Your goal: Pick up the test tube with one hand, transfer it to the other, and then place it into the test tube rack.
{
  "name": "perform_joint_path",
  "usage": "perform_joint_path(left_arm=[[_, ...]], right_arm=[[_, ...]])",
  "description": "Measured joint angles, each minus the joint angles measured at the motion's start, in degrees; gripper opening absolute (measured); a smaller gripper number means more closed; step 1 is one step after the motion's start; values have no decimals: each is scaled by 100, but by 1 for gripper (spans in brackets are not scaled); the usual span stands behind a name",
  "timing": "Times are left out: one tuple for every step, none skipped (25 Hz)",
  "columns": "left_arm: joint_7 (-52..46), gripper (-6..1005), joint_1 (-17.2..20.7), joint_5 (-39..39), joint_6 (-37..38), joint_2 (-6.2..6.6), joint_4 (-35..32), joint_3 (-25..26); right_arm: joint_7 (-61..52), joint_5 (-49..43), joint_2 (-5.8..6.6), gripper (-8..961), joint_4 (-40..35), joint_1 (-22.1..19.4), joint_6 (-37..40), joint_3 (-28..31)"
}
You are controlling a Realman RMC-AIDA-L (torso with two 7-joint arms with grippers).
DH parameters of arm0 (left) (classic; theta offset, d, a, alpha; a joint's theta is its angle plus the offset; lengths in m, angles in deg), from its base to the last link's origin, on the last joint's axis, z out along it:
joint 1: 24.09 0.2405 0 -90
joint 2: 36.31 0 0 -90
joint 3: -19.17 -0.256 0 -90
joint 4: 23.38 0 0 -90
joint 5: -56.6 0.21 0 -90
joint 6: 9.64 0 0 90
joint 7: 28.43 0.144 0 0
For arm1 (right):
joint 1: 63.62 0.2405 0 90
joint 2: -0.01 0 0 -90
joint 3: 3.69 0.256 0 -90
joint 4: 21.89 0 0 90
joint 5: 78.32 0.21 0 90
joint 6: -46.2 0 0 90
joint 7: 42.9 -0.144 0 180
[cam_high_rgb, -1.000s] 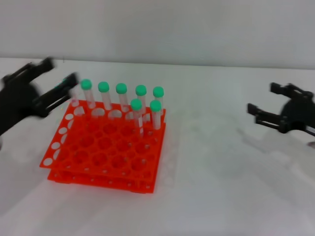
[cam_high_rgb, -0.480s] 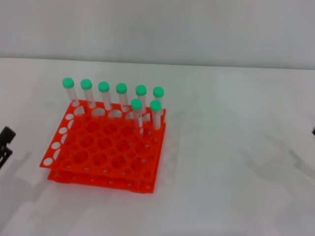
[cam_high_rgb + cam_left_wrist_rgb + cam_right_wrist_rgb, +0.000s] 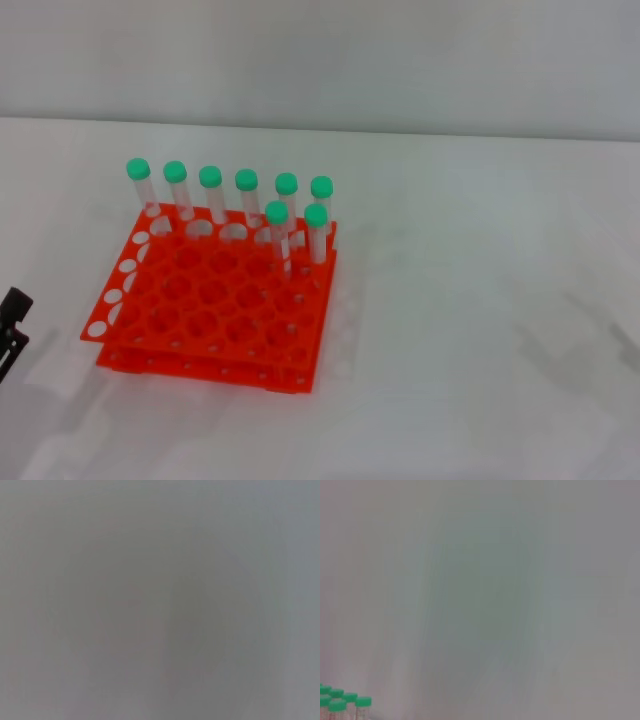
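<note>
The orange-red test tube rack (image 3: 215, 305) stands on the white table, left of centre in the head view. Several clear test tubes with green caps stand upright in its far rows; the leftmost one (image 3: 140, 185) is at the rack's far left corner. Green caps also show in a corner of the right wrist view (image 3: 340, 700). Only a black tip of my left gripper (image 3: 12, 320) shows at the head view's left edge, well left of the rack. My right gripper is out of view. The left wrist view shows only blank grey.
The white table (image 3: 470, 330) stretches wide to the right of the rack and in front of it. A pale wall (image 3: 320, 60) rises behind the table's far edge.
Both grippers have drawn back from the table, the left to the left edge, the right out of the picture. A tube now stands at the rack's far left corner.
</note>
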State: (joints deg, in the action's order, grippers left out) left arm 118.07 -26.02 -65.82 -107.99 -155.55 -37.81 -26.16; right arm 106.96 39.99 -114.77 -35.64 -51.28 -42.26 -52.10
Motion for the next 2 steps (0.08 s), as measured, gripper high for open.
perform_joint_path(left_arm=[[79, 704, 0, -2, -21, 0, 63, 1], [179, 704, -3, -10, -51, 0, 145, 2]], right_arm=[[1, 0, 0, 859, 5, -27, -4, 2], [5, 0, 0, 859, 10, -52, -7, 4]])
